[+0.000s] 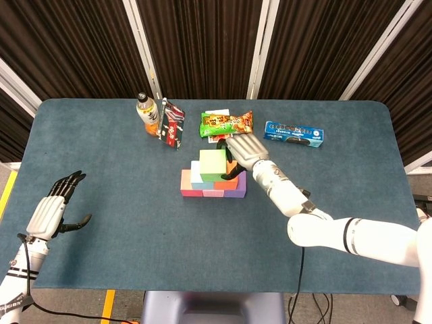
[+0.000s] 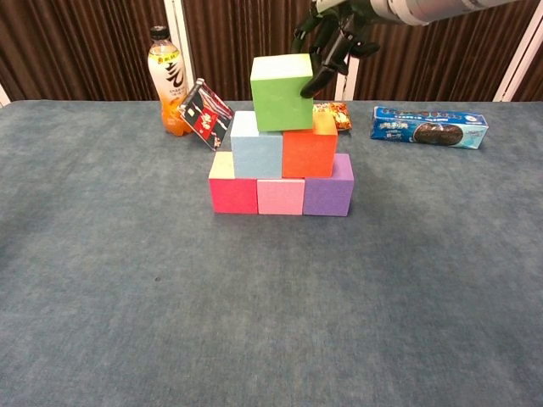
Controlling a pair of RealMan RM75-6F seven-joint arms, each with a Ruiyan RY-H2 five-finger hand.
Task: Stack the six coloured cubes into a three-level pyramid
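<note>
The green cube [image 2: 282, 91] [image 1: 212, 164] sits, slightly tilted, on top of the light blue cube [image 2: 257, 154] and the orange cube [image 2: 309, 153]. Under them lies a row of a red cube [image 2: 232, 193], a pink cube [image 2: 281, 196] and a purple cube [image 2: 328, 193]. My right hand [image 2: 331, 42] [image 1: 244, 150] holds the green cube from its back right side, thumb on the right face. My left hand [image 1: 54, 210] hovers near the table's front left edge, fingers spread, holding nothing; the chest view does not show it.
Behind the stack stand an orange drink bottle [image 2: 165, 80] and a red packet [image 2: 205, 112]. A green snack bag [image 1: 226, 123] lies just behind my right hand, and a blue biscuit pack [image 2: 428, 125] lies at the back right.
</note>
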